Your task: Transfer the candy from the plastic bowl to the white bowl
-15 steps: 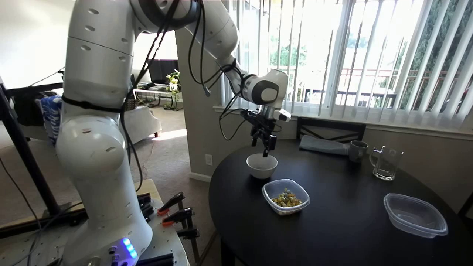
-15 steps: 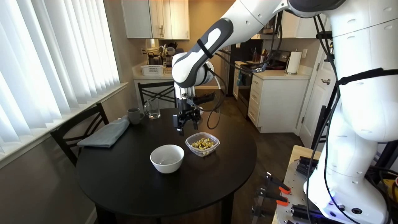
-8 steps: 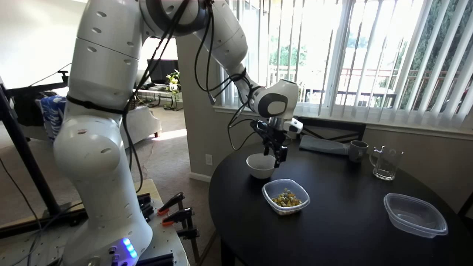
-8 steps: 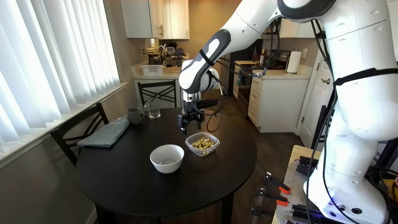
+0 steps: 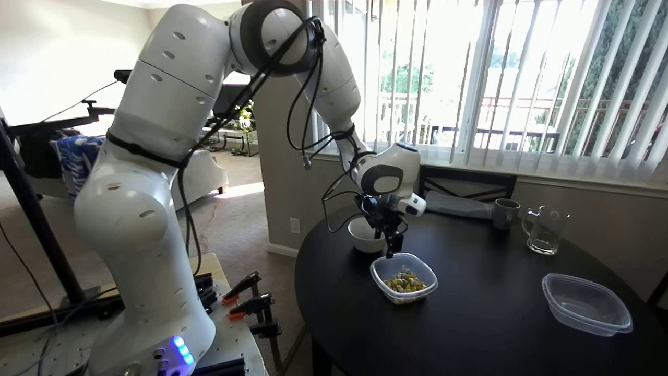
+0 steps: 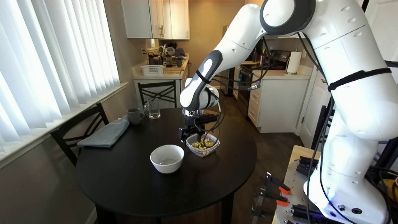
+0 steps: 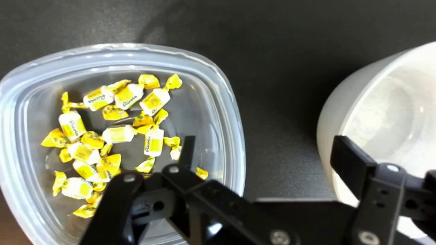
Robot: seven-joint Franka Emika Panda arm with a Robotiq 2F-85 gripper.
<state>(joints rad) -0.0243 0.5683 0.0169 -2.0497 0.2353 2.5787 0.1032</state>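
The candy (image 7: 117, 134), yellow and white wrapped pieces, lies inside the translucent squarish plastic bowl (image 7: 235, 136). In the exterior views the candy (image 5: 404, 282) (image 6: 202, 144) shows in the plastic bowl (image 5: 412, 298). The round white bowl (image 5: 362, 237) (image 6: 167, 162) stands beside it and looks empty; it also shows at the right of the wrist view (image 7: 330, 112). My gripper (image 7: 265, 144) is open with nothing between its fingers. In the wrist view one finger is over the plastic bowl and the other over the white bowl's rim. The gripper (image 5: 385, 244) (image 6: 192, 140) hangs just above the bowls.
On the dark round table (image 6: 130, 186) stand a larger clear container (image 5: 587, 308), a glass mug (image 5: 545, 235) and a grey mug (image 5: 505, 214). A folded grey-blue cloth (image 6: 105, 133) lies near the window edge. Chairs (image 6: 90, 121) stand around the table.
My gripper has come down towards the table and moved from near the white bowl towards the plastic bowl. The bowls and candy have not moved.
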